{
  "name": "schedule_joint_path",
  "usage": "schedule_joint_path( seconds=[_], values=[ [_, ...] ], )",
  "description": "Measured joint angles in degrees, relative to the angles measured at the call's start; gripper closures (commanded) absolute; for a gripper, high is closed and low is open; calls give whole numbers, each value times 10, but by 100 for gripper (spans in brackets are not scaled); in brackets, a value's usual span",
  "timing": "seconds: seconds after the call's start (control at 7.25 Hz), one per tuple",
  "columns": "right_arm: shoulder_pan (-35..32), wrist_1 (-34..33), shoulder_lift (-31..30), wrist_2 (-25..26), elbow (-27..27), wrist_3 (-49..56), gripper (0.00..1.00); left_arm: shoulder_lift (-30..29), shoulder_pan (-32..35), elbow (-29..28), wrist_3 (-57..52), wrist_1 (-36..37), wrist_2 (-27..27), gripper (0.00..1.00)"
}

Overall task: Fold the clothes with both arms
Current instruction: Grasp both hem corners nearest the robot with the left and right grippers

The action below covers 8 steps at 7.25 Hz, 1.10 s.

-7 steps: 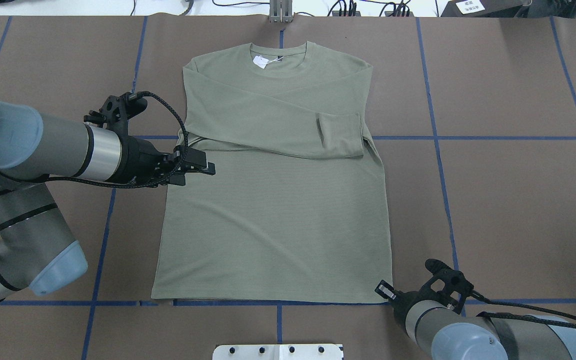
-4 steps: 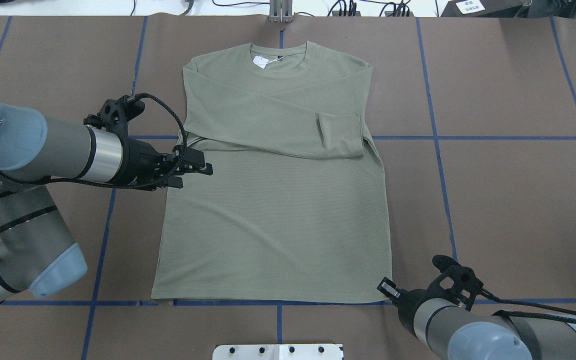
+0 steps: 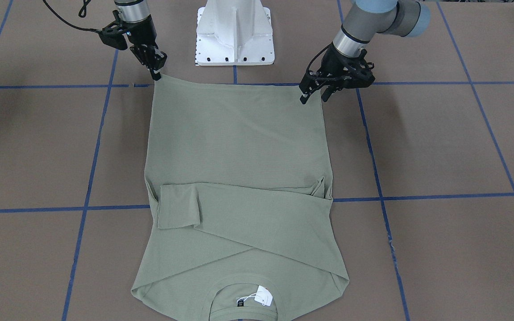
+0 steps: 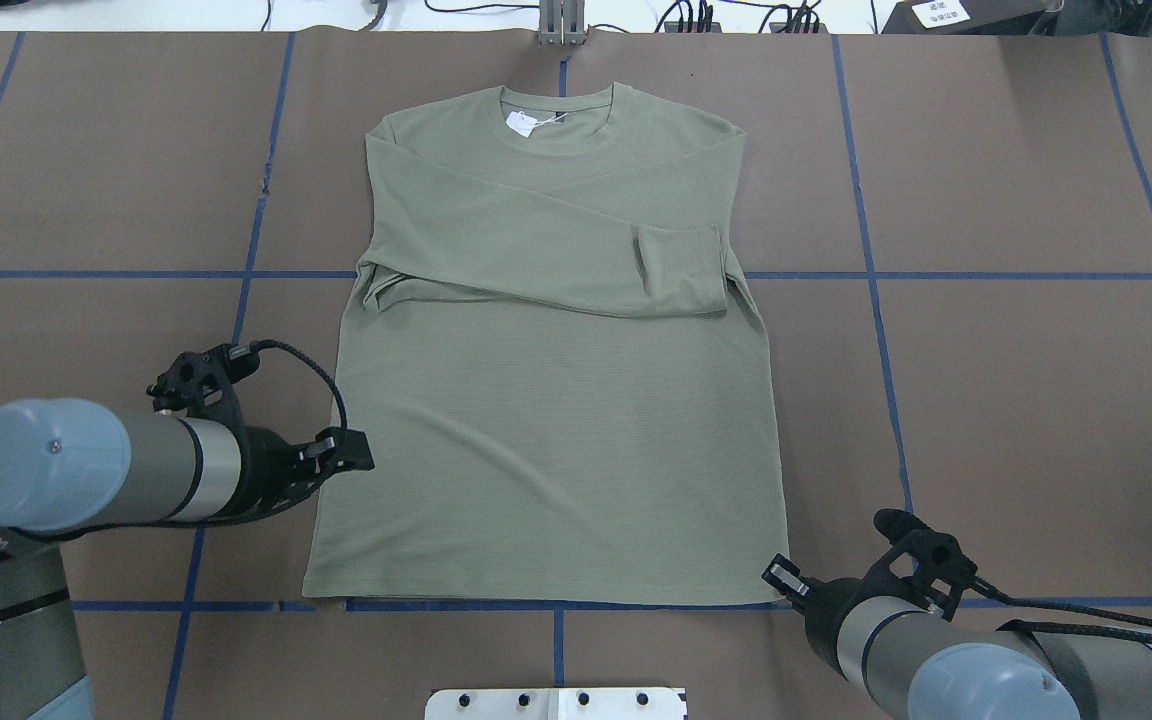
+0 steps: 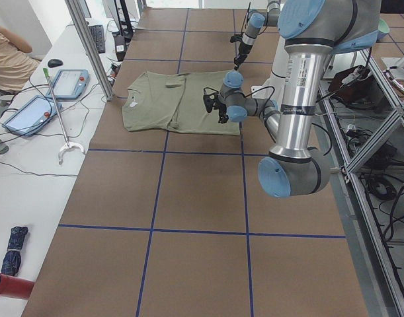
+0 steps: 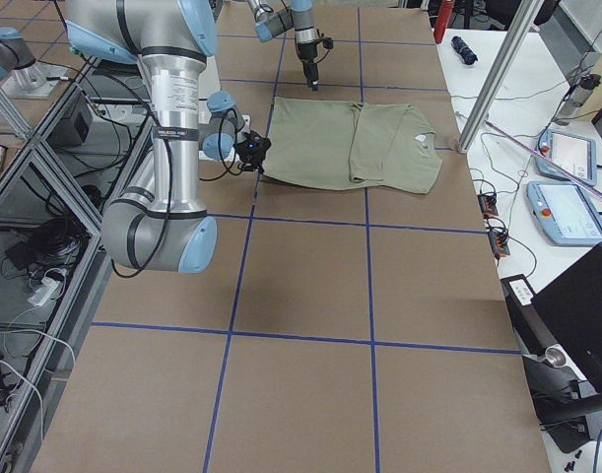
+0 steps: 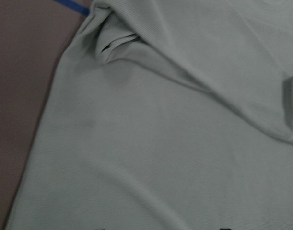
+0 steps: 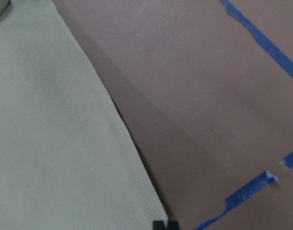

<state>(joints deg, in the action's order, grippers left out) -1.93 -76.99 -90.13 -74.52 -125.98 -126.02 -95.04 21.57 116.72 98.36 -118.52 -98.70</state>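
Note:
The sage-green shirt lies flat on the brown table, collar and white hang tag at the far side, both sleeves folded across the chest. It also shows in the front view. My left gripper is open and empty, just over the shirt's left side edge near the hem; it shows in the front view too. My right gripper is shut, its tip at the hem's right corner. The cloth there is lifted slightly.
The white pedestal base stands just behind the hem. Blue tape lines cross the table. Cables and a metal bracket sit at the far edge. A side bench with tablets lies beyond the collar end.
My left gripper has moved back from the folded sleeve at the shirt's mid left edge to near the hem. My right gripper has risen slightly. The shirt has not moved, except for its right hem corner, now slightly raised.

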Motion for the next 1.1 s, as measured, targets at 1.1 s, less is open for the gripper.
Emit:
schedule_joint_path(
  seconds=[1.1],
  values=[
    [0, 0, 0, 0, 1, 0, 100, 45, -96, 3, 46, 12, 40, 43]
  ],
)
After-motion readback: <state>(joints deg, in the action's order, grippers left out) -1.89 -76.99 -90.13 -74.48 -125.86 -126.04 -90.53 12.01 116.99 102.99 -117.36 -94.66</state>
